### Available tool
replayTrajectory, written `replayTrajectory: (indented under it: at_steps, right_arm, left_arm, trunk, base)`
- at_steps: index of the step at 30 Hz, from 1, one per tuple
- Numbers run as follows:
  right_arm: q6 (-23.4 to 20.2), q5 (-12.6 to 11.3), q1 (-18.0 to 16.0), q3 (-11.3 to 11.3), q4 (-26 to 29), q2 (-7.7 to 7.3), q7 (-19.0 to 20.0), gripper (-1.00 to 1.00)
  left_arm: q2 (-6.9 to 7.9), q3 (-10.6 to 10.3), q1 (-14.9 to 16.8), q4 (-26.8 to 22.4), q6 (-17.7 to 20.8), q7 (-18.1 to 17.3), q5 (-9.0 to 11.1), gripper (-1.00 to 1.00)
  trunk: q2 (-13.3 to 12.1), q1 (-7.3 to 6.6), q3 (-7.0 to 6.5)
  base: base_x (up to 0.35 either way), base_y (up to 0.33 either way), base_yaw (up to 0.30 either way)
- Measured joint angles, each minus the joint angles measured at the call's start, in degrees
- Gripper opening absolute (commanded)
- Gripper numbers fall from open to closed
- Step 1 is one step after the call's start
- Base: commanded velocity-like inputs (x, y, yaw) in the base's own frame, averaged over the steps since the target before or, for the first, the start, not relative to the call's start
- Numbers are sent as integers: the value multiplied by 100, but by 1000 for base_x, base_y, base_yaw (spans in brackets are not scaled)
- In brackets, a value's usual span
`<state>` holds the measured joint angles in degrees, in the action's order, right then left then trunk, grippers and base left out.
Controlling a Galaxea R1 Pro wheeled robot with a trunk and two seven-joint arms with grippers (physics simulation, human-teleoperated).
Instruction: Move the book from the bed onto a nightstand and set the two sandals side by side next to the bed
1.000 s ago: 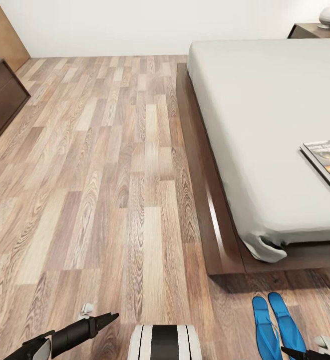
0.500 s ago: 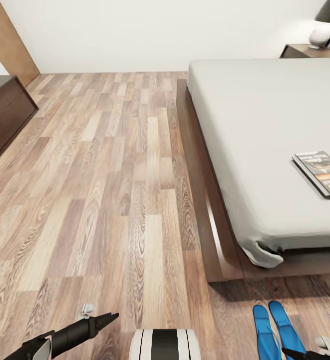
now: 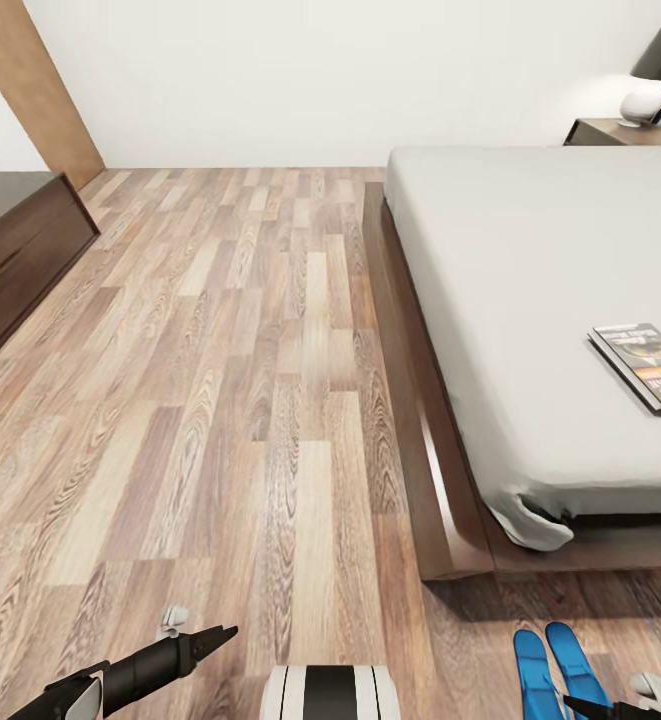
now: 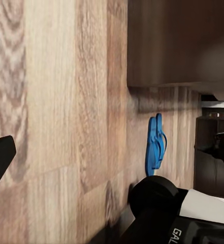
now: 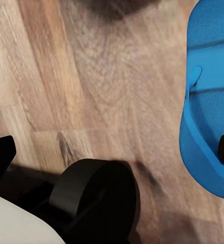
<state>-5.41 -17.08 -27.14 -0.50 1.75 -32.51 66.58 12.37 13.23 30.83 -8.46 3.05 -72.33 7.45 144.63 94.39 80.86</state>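
Book: thin dark-grey paperback book (image 3: 648,363) lies flat on the white-mattress bed (image 3: 530,260) — not yet moved.
Sandals: bright blue flip-flops (image 3: 555,670) paired on the floor by the bed's foot.
Jaws: cannot tell — both arms are low.

A long dark brown cabinet (image 3: 15,255) stands on the wood-plank floor (image 3: 220,400) against the left wall.

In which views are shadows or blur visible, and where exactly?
Head view: sharp, a soft shadow on the floor under the bed foot, near the sandals. Left wrist view: slightly soft, dark shadow under the frame. Right wrist view: floor grain blurred, shadow near one sandal.
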Motion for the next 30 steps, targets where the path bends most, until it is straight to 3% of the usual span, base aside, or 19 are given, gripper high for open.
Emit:
replayTrajectory:
  at_steps: [7, 14, 27, 28, 29, 30]
  right_arm:
    - [0, 0, 0, 2, -8, 5, -31, 100]
    - [0, 0, 0, 5, -9, 9, -32, 100]
    - [2, 12, 0, 14, -9, 15, -36, 100]
    - [4, 21, 0, 19, -9, 34, -38, 100]
    - [6, 36, 1, 34, -11, 266, -61, 100]
    - [7, 36, 1, 29, -10, 392, -82, 100]
  left_arm:
    - [0, 0, 0, 0, 12, 7, 0, 100]
    - [0, 0, 0, 0, 11, 15, 0, 100]
    - [0, -2, 0, 0, 10, 22, 0, 100]
    - [0, -2, 0, 0, 8, 25, 0, 100]
    - [-10, -2, 1, 1, 6, 84, -3, 100]
    - [-13, -4, 0, 0, 6, 119, -2, 100]
  trunk:
    - [0, 0, 0]
    - [-9, -18, -155]
    - [-9, -18, -155]
    - [-9, -18, -155]
    - [-10, -18, -155]
    - [-9, -18, -155]
  base:
    - [0, 0, 0]
    - [0, 0, 0]
    - [0, 0, 0]
    - [0, 0, 0]
    - [0, 0, 0]
    - [0, 0, 0]
